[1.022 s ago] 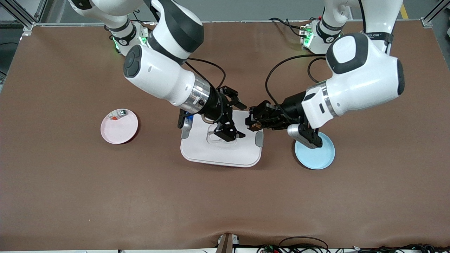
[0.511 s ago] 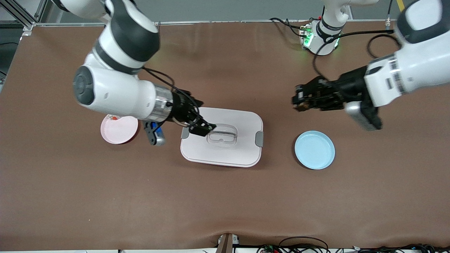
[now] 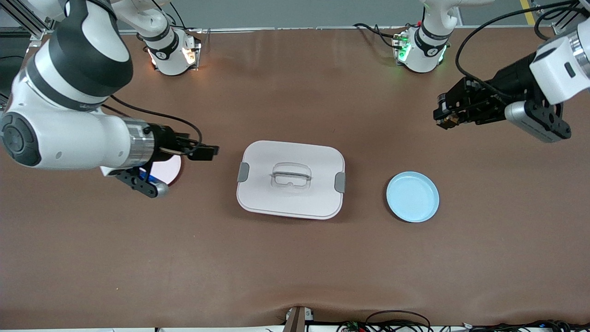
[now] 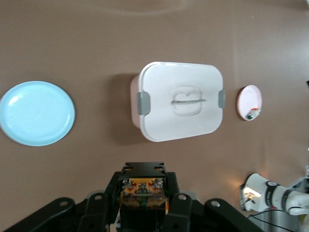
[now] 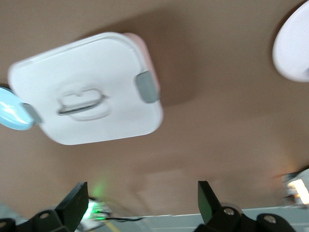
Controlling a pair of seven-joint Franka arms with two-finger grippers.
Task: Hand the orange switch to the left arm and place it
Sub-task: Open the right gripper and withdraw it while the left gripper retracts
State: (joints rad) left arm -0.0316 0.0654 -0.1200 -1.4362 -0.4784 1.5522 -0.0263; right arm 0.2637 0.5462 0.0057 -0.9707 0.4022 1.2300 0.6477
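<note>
Both arms have swung apart from their meeting over the box (image 3: pixel 291 179) a second ago. The switch (image 4: pixel 143 189) now sits pinched in the left gripper (image 3: pixel 446 119), up over bare surface (image 3: pixel 295 258) toward the left arm's end. So the handover looks done. What remains, I judge, is lowering it onto the blue plate (image 3: pixel 412 197), which lies below and to one side of that gripper. The right gripper (image 3: pixel 203 151), spread and empty, hangs beside the pink plate (image 3: pixel 167 168).
</note>
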